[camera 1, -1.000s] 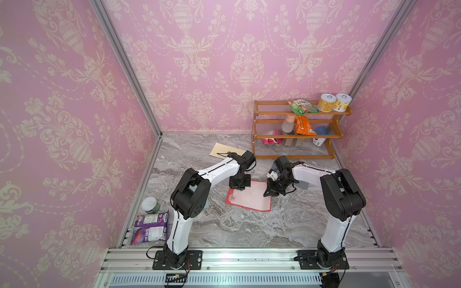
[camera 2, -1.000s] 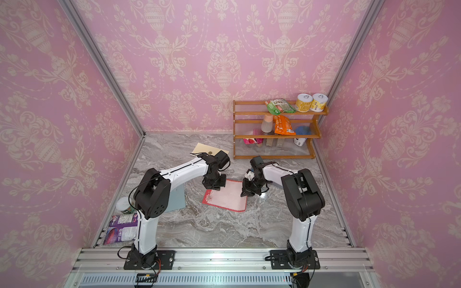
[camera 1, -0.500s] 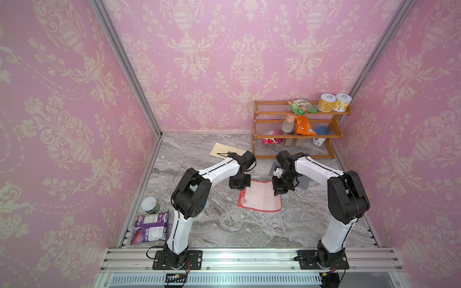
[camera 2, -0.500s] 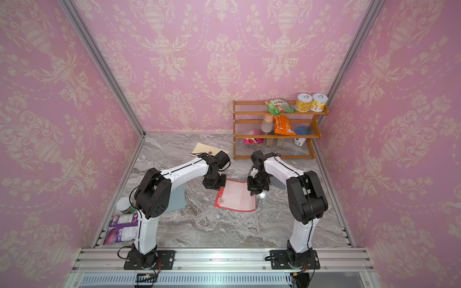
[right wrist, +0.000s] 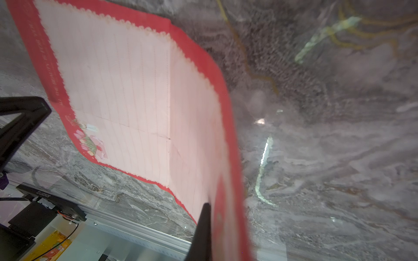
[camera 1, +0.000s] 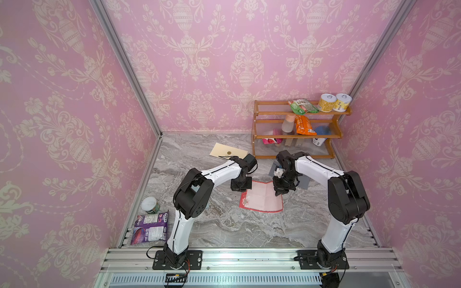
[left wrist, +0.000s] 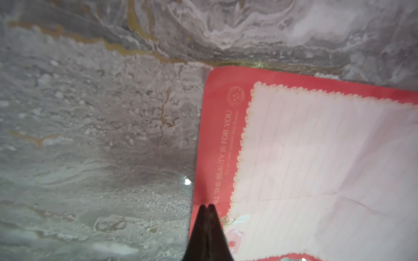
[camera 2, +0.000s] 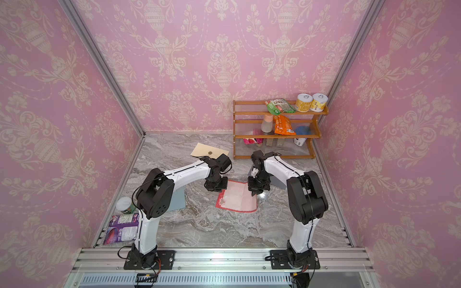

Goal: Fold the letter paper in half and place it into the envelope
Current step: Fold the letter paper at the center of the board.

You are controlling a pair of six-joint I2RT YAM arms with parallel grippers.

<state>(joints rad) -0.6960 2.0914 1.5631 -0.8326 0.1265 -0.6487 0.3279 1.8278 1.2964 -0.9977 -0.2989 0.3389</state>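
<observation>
The letter paper (camera 1: 262,198), pink with a red border and crossed creases, lies unfolded mid-table in both top views (camera 2: 237,198). My right gripper (camera 1: 279,193) is shut on its right edge, which curls up off the marble in the right wrist view (right wrist: 124,90); only one dark finger (right wrist: 203,226) shows there. My left gripper (camera 1: 243,188) is shut, its tips (left wrist: 208,206) over the red border near the middle of the paper's (left wrist: 316,158) left edge; whether they pinch it I cannot tell. The tan envelope (camera 1: 228,152) lies closed behind the left arm.
A wooden shelf (camera 1: 296,129) with cans and packets stands at the back right. A grey pad (camera 1: 303,183) lies under the right arm, a pale blue one under the left arm. A can (camera 1: 150,205) and a purple packet (camera 1: 149,228) sit front left.
The right gripper has pulled the paper to the right and raised its right edge. The left arm has stayed where it was.
</observation>
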